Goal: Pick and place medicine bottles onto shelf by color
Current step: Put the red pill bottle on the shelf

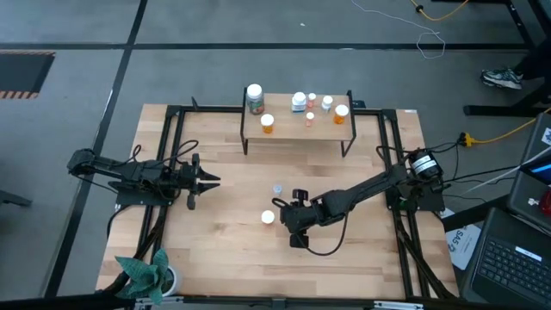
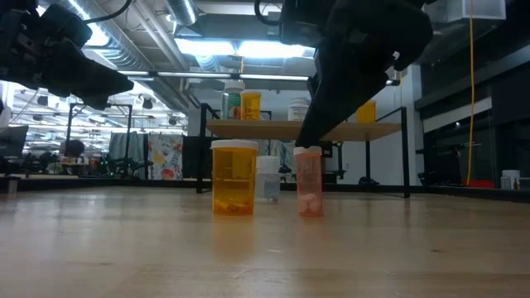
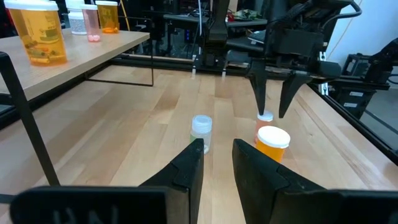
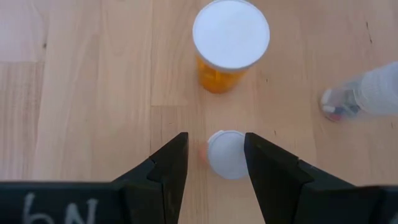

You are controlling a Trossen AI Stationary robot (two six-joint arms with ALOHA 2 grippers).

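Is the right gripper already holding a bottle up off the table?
No. The right gripper straddles a small white-capped bottle that stands on the tabletop, beside the orange bottle.

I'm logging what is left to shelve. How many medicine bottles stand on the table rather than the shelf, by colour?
On the table:
orange bottle: 1
clear bottle: 1
small pink bottle: 1
Total: 3
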